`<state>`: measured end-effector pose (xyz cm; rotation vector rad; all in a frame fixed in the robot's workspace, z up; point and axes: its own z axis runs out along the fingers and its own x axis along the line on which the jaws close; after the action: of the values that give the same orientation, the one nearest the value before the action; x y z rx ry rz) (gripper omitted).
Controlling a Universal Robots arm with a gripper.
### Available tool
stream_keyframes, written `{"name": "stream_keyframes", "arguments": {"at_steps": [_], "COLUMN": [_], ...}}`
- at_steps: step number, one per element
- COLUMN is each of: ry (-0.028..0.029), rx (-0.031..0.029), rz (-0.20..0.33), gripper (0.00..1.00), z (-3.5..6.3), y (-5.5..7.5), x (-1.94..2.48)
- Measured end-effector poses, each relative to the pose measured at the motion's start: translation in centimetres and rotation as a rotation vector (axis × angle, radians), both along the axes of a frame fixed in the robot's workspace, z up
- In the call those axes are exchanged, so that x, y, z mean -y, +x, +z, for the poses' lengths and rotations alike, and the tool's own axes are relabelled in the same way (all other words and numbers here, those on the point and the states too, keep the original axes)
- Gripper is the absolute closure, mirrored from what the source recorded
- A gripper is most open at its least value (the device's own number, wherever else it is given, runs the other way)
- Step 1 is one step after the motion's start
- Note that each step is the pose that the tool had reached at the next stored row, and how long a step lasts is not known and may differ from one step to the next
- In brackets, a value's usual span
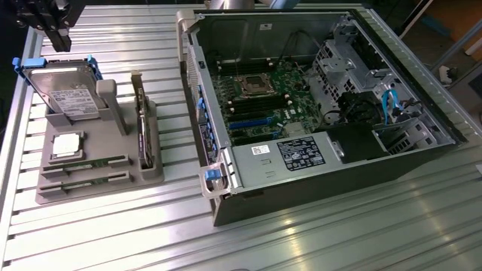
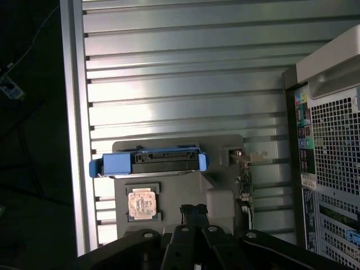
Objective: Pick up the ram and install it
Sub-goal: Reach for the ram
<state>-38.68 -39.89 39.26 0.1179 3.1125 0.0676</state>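
Desk (image 1: 301, 237): ribbed alu slats, bare at the near edge. Grey parts tray (image 1: 98, 195) sits on the exterior view's left side. Open PC case (image 1: 316, 186) lies on its side to the exterior view's right, just beside the tray but not touching it.

Tray, near end: two green sticks lie in parallel slots, one behind the other, the near ram stick (image 1: 75, 184) and the far ram stick (image 1: 83, 165). Both are seated in the tray and neither is lifted. They look alike, so can't tell which one the task means. Nothing is touching either.

Next back is the CPU (image 1: 68, 145), lying flat in a square recess w/ its metal lid up. Along the tray's case-side edge an expansion card (image 1: 144, 135) stands on edge. Further back a hard drive (image 1: 71, 93) in a blue caddy leans upright in its holder.

Inside the case the motherboard (image 1: 256, 107) is exposed, w/ the PSU (image 1: 294, 155) at the near end and a drive cage (image 1: 342, 62) at the far end.

Far left corner: the tool (image 1: 60, 42) hangs above the desk beyond the hard drive, well apart from both sticks. In the wrist view its fingertips (image 2: 188, 209) are pressed together w/ nothing between them, over the tray between the CPU and the card.
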Motion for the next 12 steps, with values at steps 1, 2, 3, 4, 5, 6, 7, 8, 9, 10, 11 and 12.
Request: {"name": "stream_keyframes", "arguments": {"at_steps": [1, 2, 3, 4, 5, 6, 7, 8, 9, 10, 11, 12], "ry": [0.0000, 0.0000, 0.0000, 0.0000, 0.0000, 0.0000, 0.0000, 0.0000, 0.0000, 0.0000, 0.0000, 0.0000], "rx": [0.0001, 0.0001, 0.0000, 0.0000, 0.0000, 0.0000, 0.0001, 0.0000, 0.0001, 0.0000, 0.0001, 0.0000], "rz": [0.000, 0.000, 0.000, 0.000, 0.000, 0.000, 0.000, 0.000, 0.000, 0.000, 0.000, 0.000], "gripper": [0.89, 0.89, 0.89, 0.89, 0.89, 0.89, 0.89, 0.89, 0.89, 0.89, 0.89, 0.89], "z": [0.00, 0.00, 0.00, 0.00, 0.00, 0.00, -0.01, 0.00, 0.00, 0.00, 0.00, 0.00], "y": [0.00, 0.00, 0.00, 0.00, 0.00, -0.01, -0.01, 0.00, 0.00, 0.00, 0.00, 0.00], "x": [0.00, 0.00, 0.00, 0.00, 0.00, 0.03, 0.08, 0.17, 0.27, 0.35, 0.44, 0.53]}}
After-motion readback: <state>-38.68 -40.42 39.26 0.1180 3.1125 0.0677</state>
